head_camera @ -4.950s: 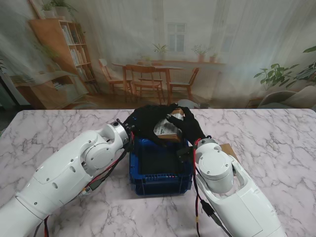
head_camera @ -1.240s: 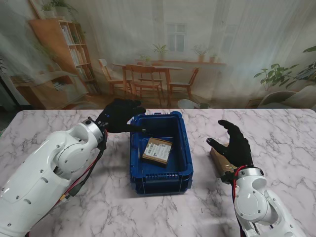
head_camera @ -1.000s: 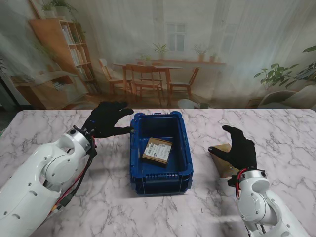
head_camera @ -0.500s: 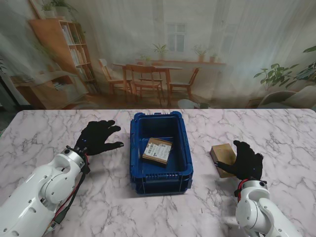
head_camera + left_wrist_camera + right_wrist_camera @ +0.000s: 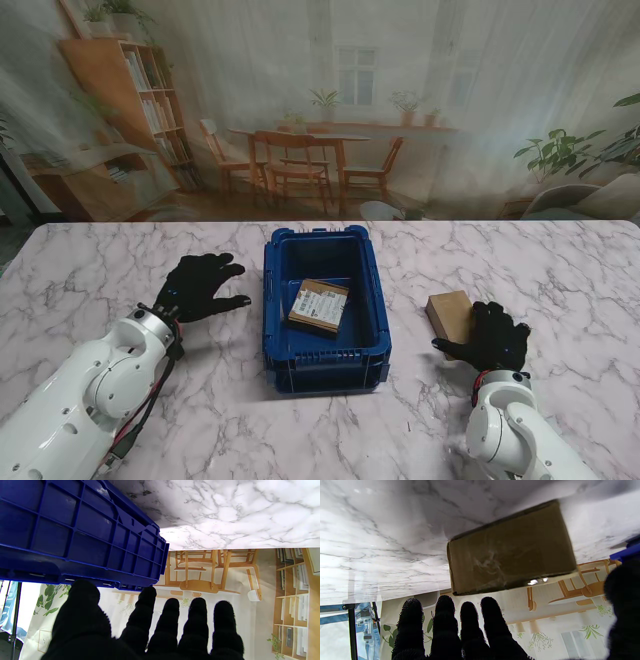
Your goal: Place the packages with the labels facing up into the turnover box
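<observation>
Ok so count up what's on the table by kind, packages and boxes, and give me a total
Cardboard packages: 2, one labelled inside the box, one plain brown on the table by the right hand
Blue turnover box: 1
Total: 3

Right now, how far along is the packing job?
Done: one package lies label up in the blue box. In hand: nothing; the right hand hovers open at the brown package on the table, no label showing. The left hand is open.
</observation>
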Tool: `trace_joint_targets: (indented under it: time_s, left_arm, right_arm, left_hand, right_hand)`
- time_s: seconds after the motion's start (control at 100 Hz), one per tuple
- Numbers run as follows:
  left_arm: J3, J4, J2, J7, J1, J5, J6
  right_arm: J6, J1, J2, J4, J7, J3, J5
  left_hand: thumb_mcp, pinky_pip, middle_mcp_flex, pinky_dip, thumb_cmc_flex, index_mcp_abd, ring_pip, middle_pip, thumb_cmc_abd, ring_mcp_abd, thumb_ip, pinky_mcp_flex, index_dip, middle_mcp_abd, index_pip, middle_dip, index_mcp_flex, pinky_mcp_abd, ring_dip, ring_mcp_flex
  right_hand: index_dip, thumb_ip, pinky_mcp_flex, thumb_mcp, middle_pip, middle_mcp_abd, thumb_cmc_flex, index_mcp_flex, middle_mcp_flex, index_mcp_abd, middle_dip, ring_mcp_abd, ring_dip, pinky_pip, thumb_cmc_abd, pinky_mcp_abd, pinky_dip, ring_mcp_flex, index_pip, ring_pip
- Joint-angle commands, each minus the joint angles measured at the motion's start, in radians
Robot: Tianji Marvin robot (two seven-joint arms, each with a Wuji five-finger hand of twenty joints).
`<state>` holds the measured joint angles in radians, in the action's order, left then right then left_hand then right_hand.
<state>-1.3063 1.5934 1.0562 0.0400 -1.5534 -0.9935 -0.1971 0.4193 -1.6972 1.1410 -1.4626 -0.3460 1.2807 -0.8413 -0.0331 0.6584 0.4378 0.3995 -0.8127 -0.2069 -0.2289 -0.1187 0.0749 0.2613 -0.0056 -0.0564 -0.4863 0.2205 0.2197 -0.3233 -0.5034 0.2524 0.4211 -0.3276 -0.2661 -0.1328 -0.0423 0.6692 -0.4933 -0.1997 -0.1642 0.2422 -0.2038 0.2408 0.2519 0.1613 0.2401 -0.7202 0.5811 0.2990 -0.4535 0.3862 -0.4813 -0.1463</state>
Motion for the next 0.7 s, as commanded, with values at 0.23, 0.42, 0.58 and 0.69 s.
trace_joint_targets:
  time_s: [0.23,0.42,0.58,0.69]
  left_arm:
    - [0.010,-0.009,-0.002,-0.020,0.007,0.001,-0.004]
    - [0.014,-0.009,-0.003,-0.027,0.011,-0.001,-0.004]
    - [0.017,-0.014,-0.004,-0.029,0.019,-0.002,-0.011]
    - [0.018,-0.018,-0.005,-0.029,0.024,-0.003,-0.018]
  right_arm:
    - [0.045,0.040,0.006,0.061,-0.003,-0.023,0.008]
    - [0.050,0.055,0.007,0.074,0.012,-0.032,0.025]
    - [0.056,0.064,0.008,0.079,0.017,-0.039,0.030]
    - [0.062,0.064,0.008,0.074,0.023,-0.040,0.037]
  left_hand:
    - [0.003,0.009,0.006,0.019,-0.013,-0.002,0.006,0.003,-0.038,0.016,-0.008,0.004,-0.011,0.007,-0.018,-0.008,-0.026,0.022,0.008,-0.007]
    - [0.003,0.009,0.005,0.020,-0.014,-0.002,0.006,0.004,-0.039,0.015,-0.008,0.004,-0.012,0.005,-0.018,-0.008,-0.027,0.022,0.008,-0.007]
    - [0.003,0.009,0.005,0.020,-0.013,-0.002,0.006,0.004,-0.038,0.015,-0.008,0.004,-0.013,0.007,-0.019,-0.009,-0.027,0.021,0.008,-0.006]
    - [0.002,0.008,0.005,0.020,-0.012,-0.001,0.006,0.004,-0.038,0.015,-0.009,0.005,-0.014,0.006,-0.019,-0.009,-0.027,0.020,0.008,-0.006]
  right_hand:
    - [-0.031,-0.005,0.015,-0.003,0.038,-0.023,-0.006,0.024,0.034,0.056,-0.012,-0.018,-0.033,-0.014,0.024,-0.074,0.063,-0.032,0.073,0.016]
    - [-0.195,0.030,0.015,-0.084,-0.057,-0.025,-0.188,0.088,0.035,0.032,0.027,-0.010,-0.037,-0.099,0.035,-0.083,0.147,-0.015,-0.065,-0.016]
    - [-0.311,0.040,0.019,0.052,-0.166,-0.013,-0.297,0.109,0.030,-0.033,0.060,-0.011,-0.031,-0.132,-0.039,-0.074,0.200,0.009,-0.279,-0.048]
    - [-0.348,0.018,0.010,0.239,-0.220,0.001,-0.299,0.088,-0.056,-0.092,0.086,-0.006,-0.020,-0.136,-0.056,-0.065,0.206,0.049,-0.402,-0.076]
